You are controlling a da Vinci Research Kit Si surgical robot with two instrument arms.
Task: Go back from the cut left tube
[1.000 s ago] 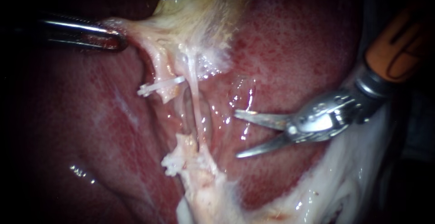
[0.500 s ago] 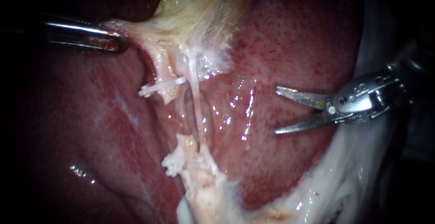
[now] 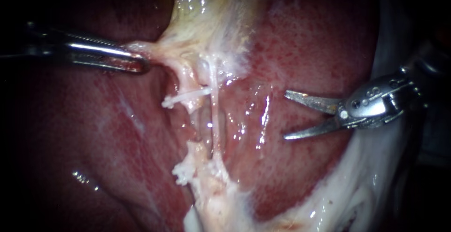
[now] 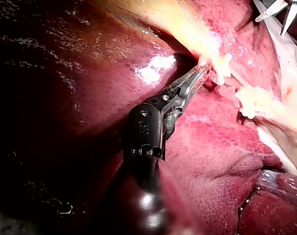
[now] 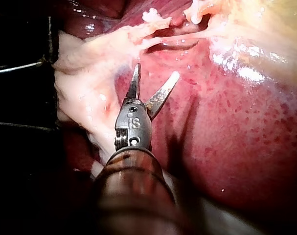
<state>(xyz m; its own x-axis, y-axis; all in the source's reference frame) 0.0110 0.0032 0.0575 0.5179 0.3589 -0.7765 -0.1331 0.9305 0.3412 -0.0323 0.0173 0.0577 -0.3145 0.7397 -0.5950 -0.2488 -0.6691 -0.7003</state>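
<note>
Left tube (image 3: pixel 186 79): soft, slick, fragile; hold near clip (image 3: pixel 177 99).
Left instrument (image 3: pixel 142 65): claw gripping gallbladder (image 3: pixel 211 16).
Right instrument (image 3: pixel 286 115): claw open.

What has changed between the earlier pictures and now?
The silver scissor-tipped right instrument drew back rightwards, blades open throughout. The silver left instrument, its end effector shut on pale tissue, moved toward the middle, carrying the white clip along. The red liver stayed.

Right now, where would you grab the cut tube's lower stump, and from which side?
Take the lower stump at its free top end, below the white clip, coming from the view's left: it stands bare there, while the thin uncut tube runs along its right. The right instrument shows open blades, so probably not that one.
</note>
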